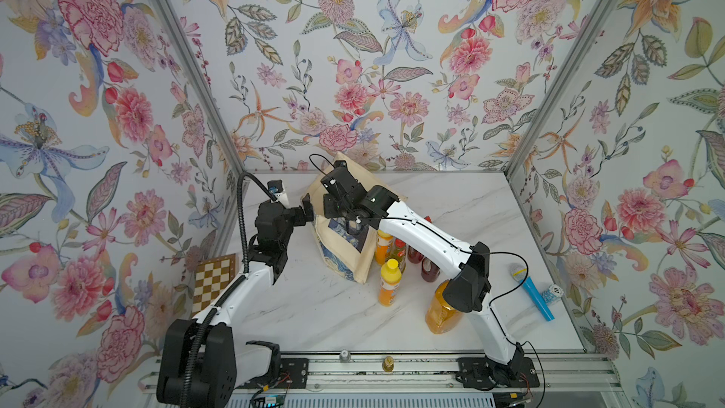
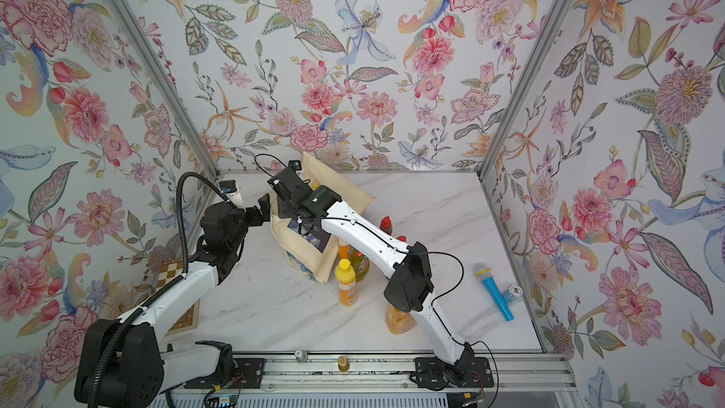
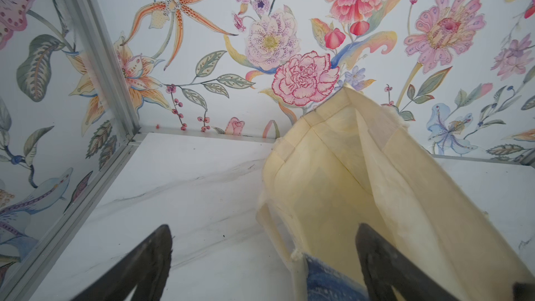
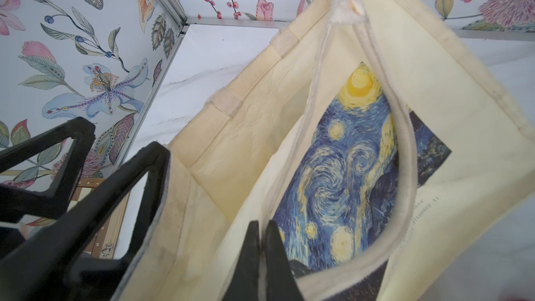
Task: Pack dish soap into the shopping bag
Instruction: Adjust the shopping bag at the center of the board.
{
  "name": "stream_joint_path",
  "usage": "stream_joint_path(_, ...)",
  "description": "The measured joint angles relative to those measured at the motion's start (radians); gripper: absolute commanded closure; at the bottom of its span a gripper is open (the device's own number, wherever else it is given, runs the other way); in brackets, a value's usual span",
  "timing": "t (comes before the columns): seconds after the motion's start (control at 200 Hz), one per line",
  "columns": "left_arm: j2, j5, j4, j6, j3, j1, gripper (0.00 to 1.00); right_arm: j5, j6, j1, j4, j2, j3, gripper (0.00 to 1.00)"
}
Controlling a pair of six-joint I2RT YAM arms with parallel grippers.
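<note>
Amber bottle [image 1: 441, 310]: nearest the front rail, at 5 o'clock from the bag, upright on the table [image 1: 314, 308] and partly hidden behind my right arm.
Blue microphone [image 1: 535, 296]: lying between 3 and 4 o'clock, well apart from the bag; not mine to pack.
Orange bottle [image 1: 389, 282]: yellow cap, upright, just beside the bag's near corner at 5 o'clock.
Bottle cluster: second orange bottle [image 1: 382, 247], green bottle [image 1: 398, 253] and two dark-red bottles [image 1: 429, 270] crowd the bag's side at 4 o'clock. All the dish soap I can see stands outside.
Shopping bag [image 1: 355, 259]: upright mid-table, mouth up. No bottle shows in the part of the inside my wrist views reach.
Right pincer [image 4: 262, 244]: jaws pressed together on the hem of the print-side wall, beside the handle [image 4: 405, 169]. I judge I hold it so the limp canvas cannot fold shut.
Left pincer [image 3: 263, 228]: jaws wide apart at the bag's 9 o'clock edge, clamped on nothing. One finger is over bare table, its mate over cloth; inside or outside the mouth I cannot tell. Likely poised to take that edge and stretch the mouth.
</note>
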Motion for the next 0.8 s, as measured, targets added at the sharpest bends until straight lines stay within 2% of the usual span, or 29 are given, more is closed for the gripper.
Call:
stream_joint_path(0.125,0.002,-0.066,-0.123,-0.028,0.093,0.0,0.0,0.003,-0.007,0.005,0.001,0.0,0.0,1.0)
stream_joint_path(0.265,0.036,-0.08,-0.247,-0.063,0.222,0.017,0.01,0.011,-0.015,0.012,0.006,0.0,0.0,1.0)
stream_joint_path(0.546,0.156,0.019,-0.375,-0.142,0.287,0.103,0.01,0.017,-0.026,0.019,0.007,-0.002,0.0,1.0)
stream_joint_path(0.801,0.327,0.154,-0.41,-0.159,0.394,0.134,0.0,0.018,-0.034,0.024,0.008,-0.005,0.0,1.0)
